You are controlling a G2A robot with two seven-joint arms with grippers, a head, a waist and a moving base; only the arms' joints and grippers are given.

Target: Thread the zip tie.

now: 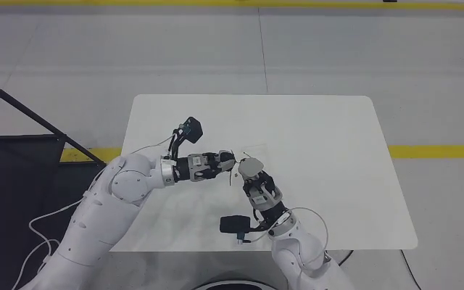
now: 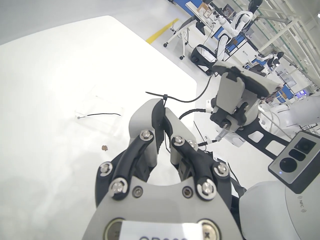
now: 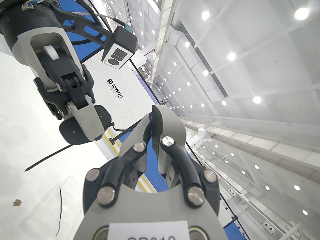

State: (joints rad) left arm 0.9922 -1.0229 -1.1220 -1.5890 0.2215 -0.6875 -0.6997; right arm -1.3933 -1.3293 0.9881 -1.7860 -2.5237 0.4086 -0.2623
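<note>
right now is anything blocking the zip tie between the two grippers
Nothing visible does. The left gripper is shut on the zip tie, whose strap runs free to the right gripper; the black wire lies on the table below.

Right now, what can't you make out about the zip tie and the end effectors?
Left wrist view: the zip tie runs behind the right end effector; its far end is hidden.
Right wrist view: it vanishes behind that end effector's finger; grip unconfirmed.
Top view: the zip tie is too thin to judge threading.
</note>
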